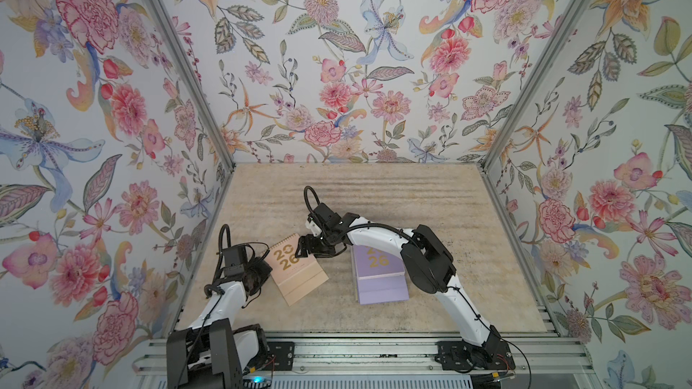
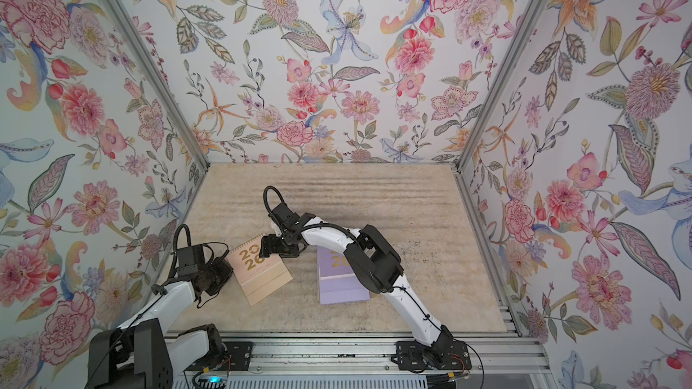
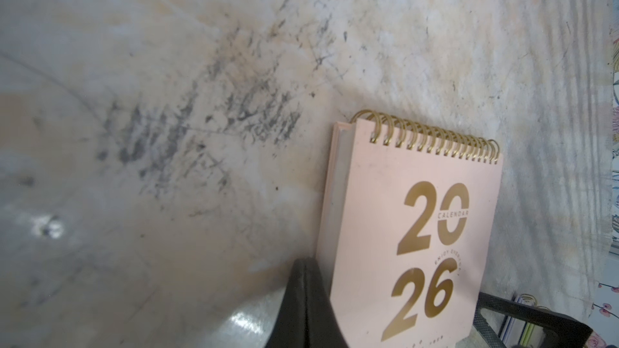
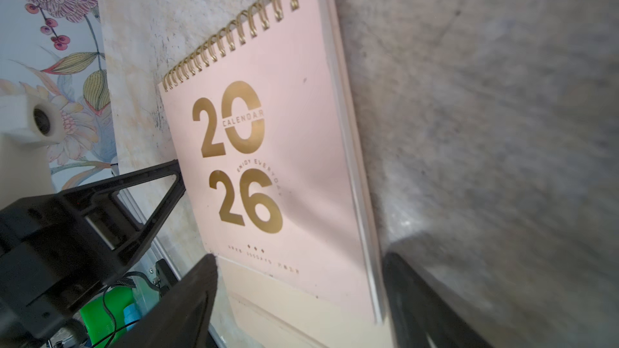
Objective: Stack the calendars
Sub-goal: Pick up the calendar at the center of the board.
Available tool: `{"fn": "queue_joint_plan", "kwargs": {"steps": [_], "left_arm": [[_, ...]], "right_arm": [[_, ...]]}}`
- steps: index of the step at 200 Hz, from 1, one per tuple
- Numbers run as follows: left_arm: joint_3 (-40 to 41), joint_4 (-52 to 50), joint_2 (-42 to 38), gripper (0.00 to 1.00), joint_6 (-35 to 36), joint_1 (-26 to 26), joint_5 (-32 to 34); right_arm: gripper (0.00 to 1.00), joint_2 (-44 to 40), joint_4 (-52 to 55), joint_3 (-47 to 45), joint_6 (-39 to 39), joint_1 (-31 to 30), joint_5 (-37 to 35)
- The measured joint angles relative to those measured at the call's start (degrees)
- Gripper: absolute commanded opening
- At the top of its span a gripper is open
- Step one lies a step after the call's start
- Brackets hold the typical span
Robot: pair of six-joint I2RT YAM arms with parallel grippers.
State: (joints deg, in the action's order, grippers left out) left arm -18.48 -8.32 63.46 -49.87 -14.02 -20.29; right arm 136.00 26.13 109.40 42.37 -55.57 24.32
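You see the right gripper [image 1: 300,251] with its matte black jaws spread wide, one finger [image 4: 197,296] on each side of the peach calendar [image 1: 296,267]; whether either touches it cannot be told. The left gripper [image 4: 179,177] is closed, its triangular tip against that calendar's 9 o'clock edge. The calendar, a smooth card rectangle with a gold wire spiral [image 3: 432,142] and foil "2026", lies at 8 o'clock on the mottled, scuffed beige table [image 1: 374,196]. At its 3 o'clock sits the squared lilac stack [image 1: 380,280], partly under your right arm.
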Motion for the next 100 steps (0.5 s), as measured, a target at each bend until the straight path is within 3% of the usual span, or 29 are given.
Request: {"fn": "queue_joint_plan", "kwargs": {"steps": [39, 100], "left_arm": [[1.49, 3.52, -0.07, 0.00, 0.00, -0.59, -0.50], [1.53, 5.53, 0.81, 0.00, 0.02, -1.44, 0.57]], "right_arm": [[0.81, 0.11, -3.56, -1.31, 2.47, 0.22, 1.79], [0.73, -2.54, -26.93, -14.47, 12.59, 1.88, 6.93]]}}
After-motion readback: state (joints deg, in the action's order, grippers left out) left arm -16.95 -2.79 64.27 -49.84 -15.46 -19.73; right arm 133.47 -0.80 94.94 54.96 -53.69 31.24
